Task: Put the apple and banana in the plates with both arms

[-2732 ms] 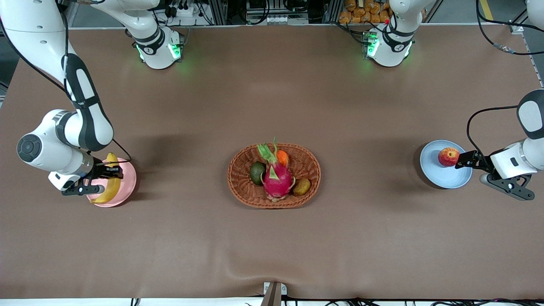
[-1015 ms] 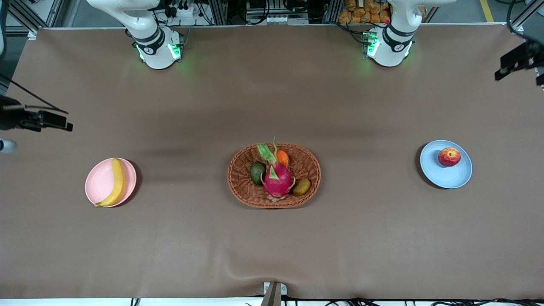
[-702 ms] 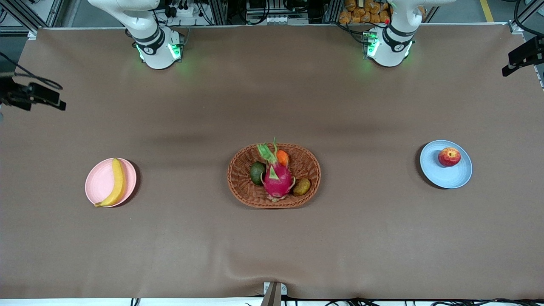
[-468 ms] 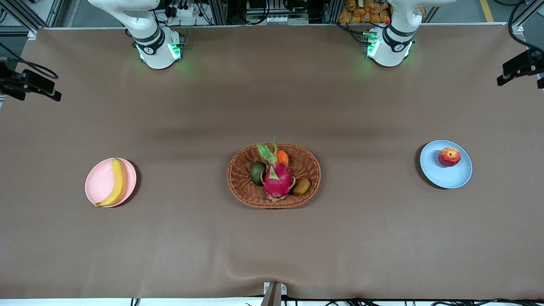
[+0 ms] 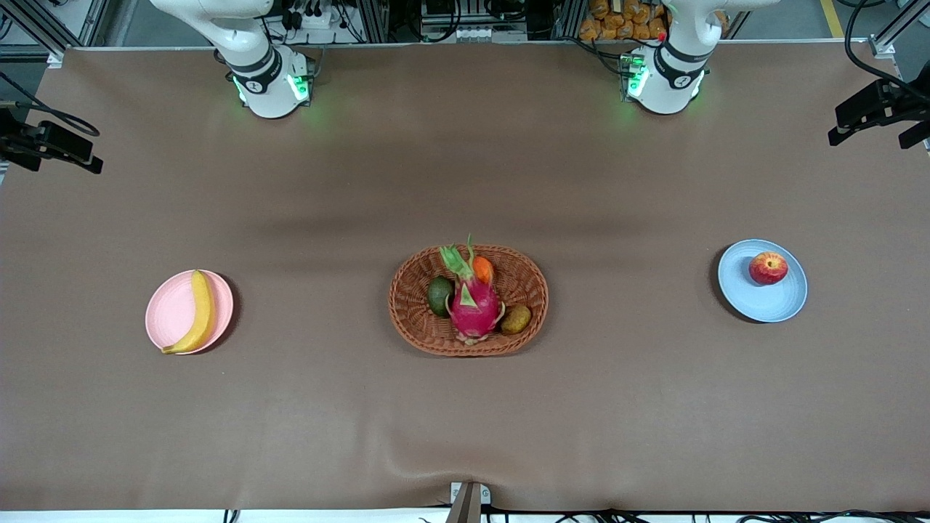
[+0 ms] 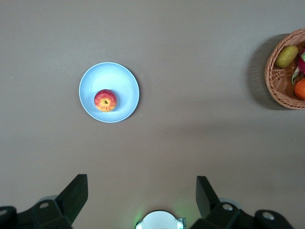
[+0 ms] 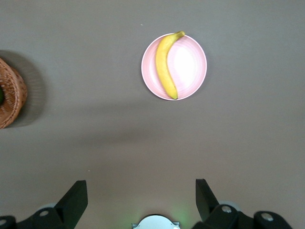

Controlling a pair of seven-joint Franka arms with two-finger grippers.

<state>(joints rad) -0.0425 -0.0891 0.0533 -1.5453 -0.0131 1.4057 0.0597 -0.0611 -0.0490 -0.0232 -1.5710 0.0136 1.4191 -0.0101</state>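
The red apple (image 5: pixel 768 268) lies in the light blue plate (image 5: pixel 759 305) toward the left arm's end of the table; both show in the left wrist view, apple (image 6: pixel 105 100) and plate (image 6: pixel 121 78). The yellow banana (image 5: pixel 195 314) lies in the pale pink plate (image 5: pixel 166 317) toward the right arm's end; the right wrist view shows banana (image 7: pixel 165 64) and plate (image 7: pixel 190 64). My left gripper (image 6: pixel 142 198) is open and empty, high over the table's edge at its own end (image 5: pixel 875 116). My right gripper (image 7: pixel 141 199) is open and empty, high over the edge at its end (image 5: pixel 51 145).
A brown wicker basket (image 5: pixel 418 319) at the table's middle holds a magenta dragon fruit (image 5: pixel 474 303), a small orange fruit (image 5: pixel 482 269), a green avocado (image 5: pixel 439 295) and a brownish fruit (image 5: pixel 516 319). The arm bases (image 5: pixel 269 80) (image 5: pixel 665 76) stand along the table's back edge.
Both grippers have let go of the banana and the apple, which stay in the plates. Both arms have lifted and pulled back toward the table's ends and their bases.
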